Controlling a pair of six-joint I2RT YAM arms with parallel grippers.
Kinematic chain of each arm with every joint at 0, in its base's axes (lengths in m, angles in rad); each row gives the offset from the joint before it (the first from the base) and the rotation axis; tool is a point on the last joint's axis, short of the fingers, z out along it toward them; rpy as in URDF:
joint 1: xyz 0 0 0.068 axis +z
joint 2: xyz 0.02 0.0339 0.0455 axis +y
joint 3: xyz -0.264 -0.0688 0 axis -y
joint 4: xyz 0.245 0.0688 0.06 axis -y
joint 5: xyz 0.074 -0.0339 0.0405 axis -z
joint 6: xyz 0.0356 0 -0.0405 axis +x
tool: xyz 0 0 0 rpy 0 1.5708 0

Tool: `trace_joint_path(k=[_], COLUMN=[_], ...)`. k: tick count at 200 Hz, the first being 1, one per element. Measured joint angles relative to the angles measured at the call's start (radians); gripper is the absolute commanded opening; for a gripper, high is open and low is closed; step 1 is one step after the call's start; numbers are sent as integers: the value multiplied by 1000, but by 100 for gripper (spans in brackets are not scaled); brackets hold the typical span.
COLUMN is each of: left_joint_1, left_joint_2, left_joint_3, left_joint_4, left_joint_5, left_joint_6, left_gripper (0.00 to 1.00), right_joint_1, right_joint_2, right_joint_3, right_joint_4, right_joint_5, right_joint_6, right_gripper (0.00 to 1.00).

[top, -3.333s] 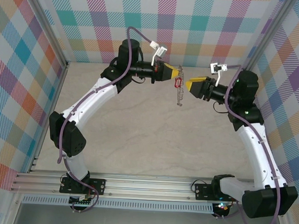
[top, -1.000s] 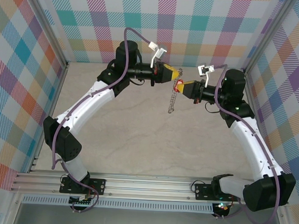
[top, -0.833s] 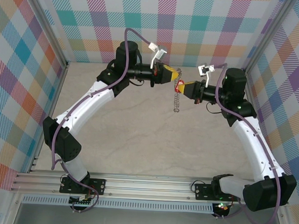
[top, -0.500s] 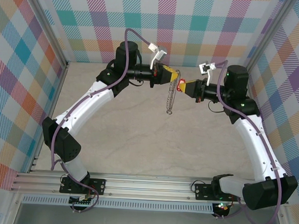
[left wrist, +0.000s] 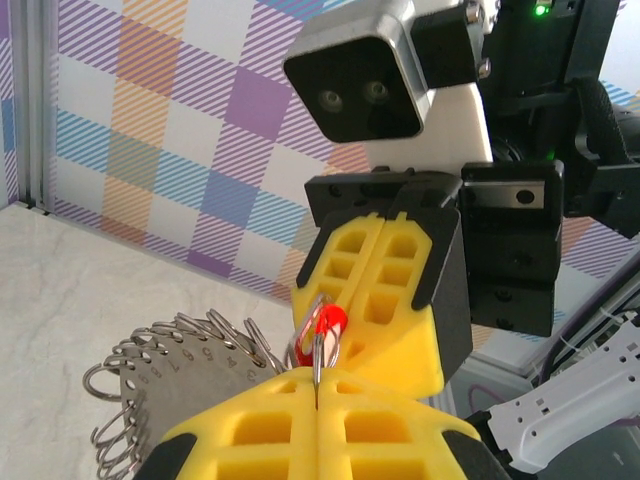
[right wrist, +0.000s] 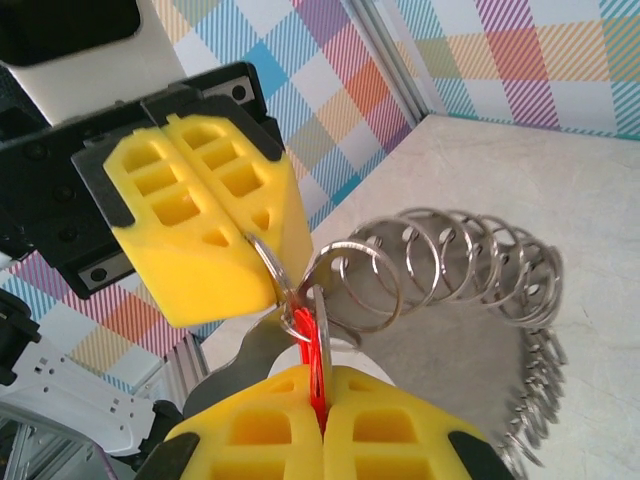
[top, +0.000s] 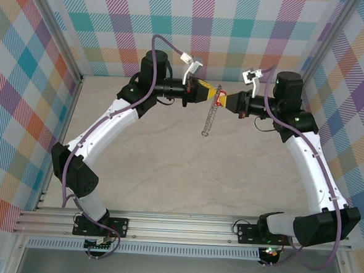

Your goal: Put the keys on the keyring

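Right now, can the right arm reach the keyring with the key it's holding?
Probably yes: the right gripper, shut on the key, sits tip to tip with the left gripper pinching the keyring, nothing between them.

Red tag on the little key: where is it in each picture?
Top view: red tag, upper middle, at the top of the hanging big ring.
Left wrist view: red tag, centre, just right of the big ring.
Right wrist view: red tag, lower centre, left of the big ring.
Shared landmark: the big ring of silver loops.
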Motion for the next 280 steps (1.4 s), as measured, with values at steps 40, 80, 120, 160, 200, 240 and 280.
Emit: trace_joint_path(k=[40,80,120,160,200,240,280], left_joint_1=[0,0,0,0,0,0,-1], left_joint_2=[0,0,0,0,0,0,0], left_joint_3=[0,0,0,0,0,0,0], left_joint_4=[1,6,6,3,3,3,3], left_joint_5=[6,6,6,6,6,7,15], left_joint_6=[0,0,-1,-1,-1,-1,-1], left_gripper=[0,0,0,0,0,0,0], right_joint_1=[-5,-5,-5,-4,-3,-3,-4], right_joint_2=[9,26,23,8,5,5,6], right_joint_3=[42,68,50,-28,-41,-31,42], right_joint_4=[-18,-41,-35,-5,12,9,-6], right_joint_5=[8,8,8,-1,-4,0,16], right_joint_6=[-15,-21,-21,-13,-10,-10,-15], right_gripper=[0,0,0,0,0,0,0])
